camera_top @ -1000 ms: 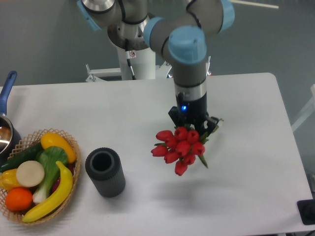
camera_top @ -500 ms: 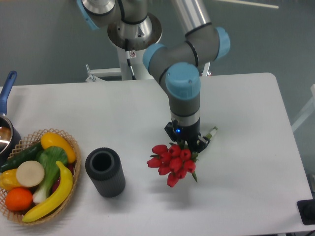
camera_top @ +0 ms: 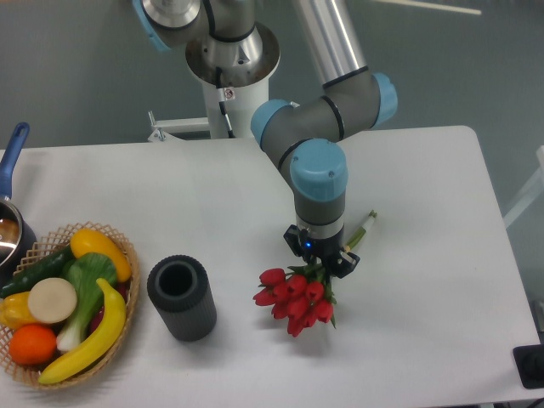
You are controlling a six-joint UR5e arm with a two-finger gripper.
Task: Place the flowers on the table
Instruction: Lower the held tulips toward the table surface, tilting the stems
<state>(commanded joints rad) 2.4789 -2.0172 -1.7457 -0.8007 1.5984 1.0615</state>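
Observation:
The flowers [camera_top: 293, 297], a bunch of red tulips with green stems, lie low over the white table [camera_top: 425, 280] right of centre, heads pointing front-left, stem ends [camera_top: 364, 226] sticking out to the back right. My gripper [camera_top: 320, 257] points straight down and is shut on the stems just behind the heads. The heads look at or very near the tabletop; I cannot tell whether they touch it.
A dark grey cylindrical vase [camera_top: 181, 297] stands upright left of the flowers. A wicker basket [camera_top: 64, 304] of toy fruit and vegetables sits at the front left. A pot with a blue handle [camera_top: 10, 183] is at the left edge.
My gripper has come down with the flowers, moving slightly forward and left. The tulip heads are now lower, close to the tabletop.

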